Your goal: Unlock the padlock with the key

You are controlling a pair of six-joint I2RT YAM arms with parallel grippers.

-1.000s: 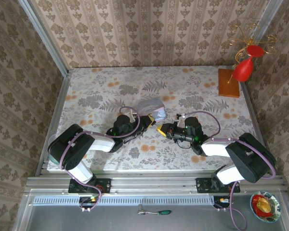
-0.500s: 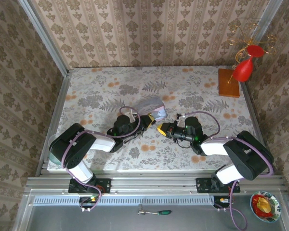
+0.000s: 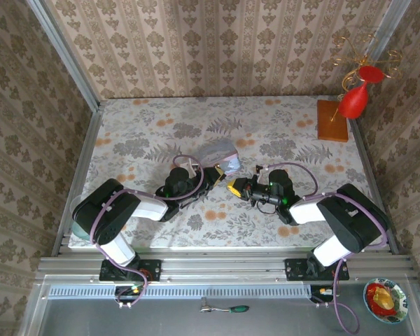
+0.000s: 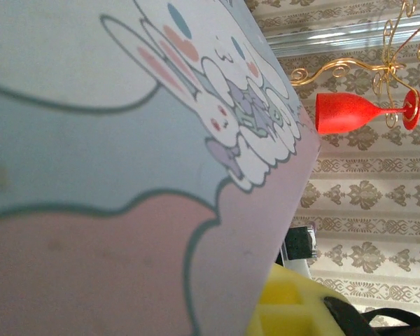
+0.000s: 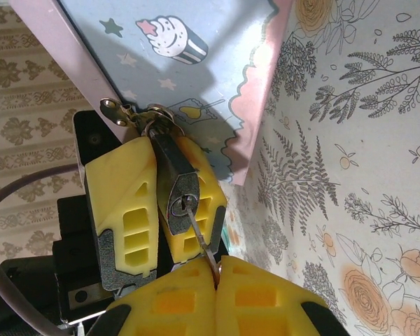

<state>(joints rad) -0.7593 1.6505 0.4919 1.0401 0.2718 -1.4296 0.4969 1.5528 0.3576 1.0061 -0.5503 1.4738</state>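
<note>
At 6 o'clock in the right wrist view, the right hand (image 5: 215,274) is pinched tight on the key (image 5: 196,225), which is stuck in the padlock (image 5: 175,178). The left hand (image 3: 215,172) squeezes the padlock, which hangs from the blue tin (image 5: 196,56) at 12 o'clock.

The left arm (image 3: 141,206) and the right arm (image 3: 311,211) are built the same: a big black rounded housing near the base, then a white link, then a black wrist part. A thin purple cable (image 3: 187,158) runs along each arm in loose loops. The left end effector (image 3: 213,173) has yellow plastic fingers (image 5: 122,203) with rectangular hollow slots, fixed on a black mount; the right end effector (image 5: 217,276) has fingers of the same yellow
</note>
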